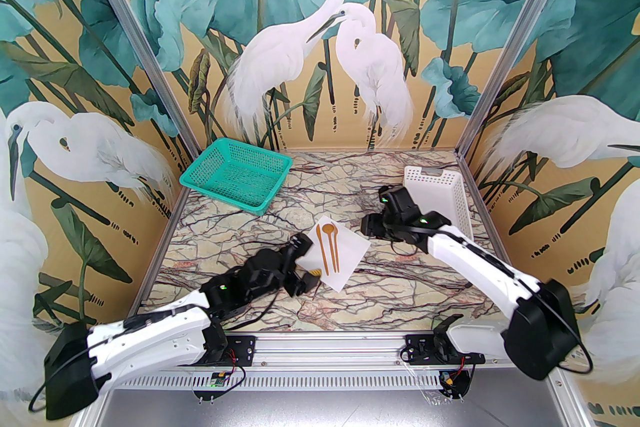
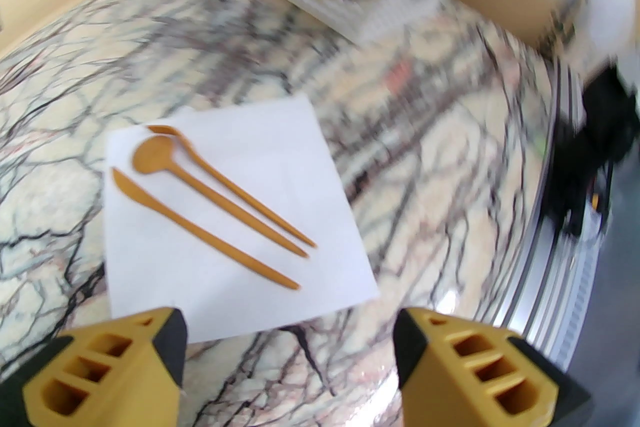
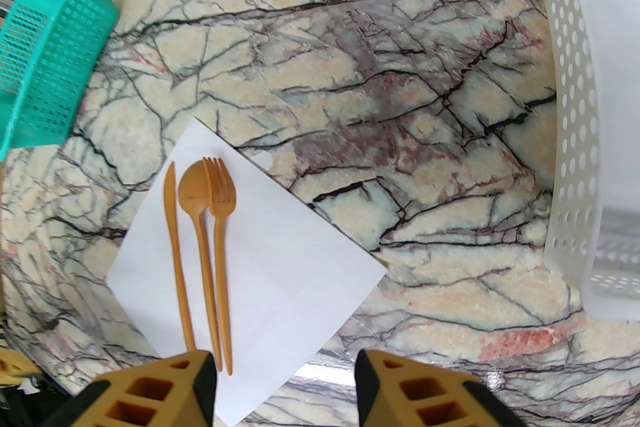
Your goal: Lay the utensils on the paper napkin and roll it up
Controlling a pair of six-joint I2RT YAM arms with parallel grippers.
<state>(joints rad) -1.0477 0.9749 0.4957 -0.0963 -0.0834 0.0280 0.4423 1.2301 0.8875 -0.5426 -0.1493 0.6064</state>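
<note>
Flanking napkin (image 3: 292, 265) bearing utensils (image 3: 201, 235); left pincer (image 2: 290, 342) parted, empty; right pincer (image 3: 285, 377) parted, empty

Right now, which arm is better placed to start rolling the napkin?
Probably left. Its open left end effector sits at the napkin edge right beside the utensils, so it could fold that edge over them. The right end effector, also open, hangs by the opposite corner, farther from the utensils.

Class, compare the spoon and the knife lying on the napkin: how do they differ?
The spoon ends in a round bowl; the knife ends in a narrow pointed blade. The spoon's bowl touches the fork; the knife lies apart from both. Shared: orange-brown colour, slim handles, lying side by side on the white napkin.
</note>
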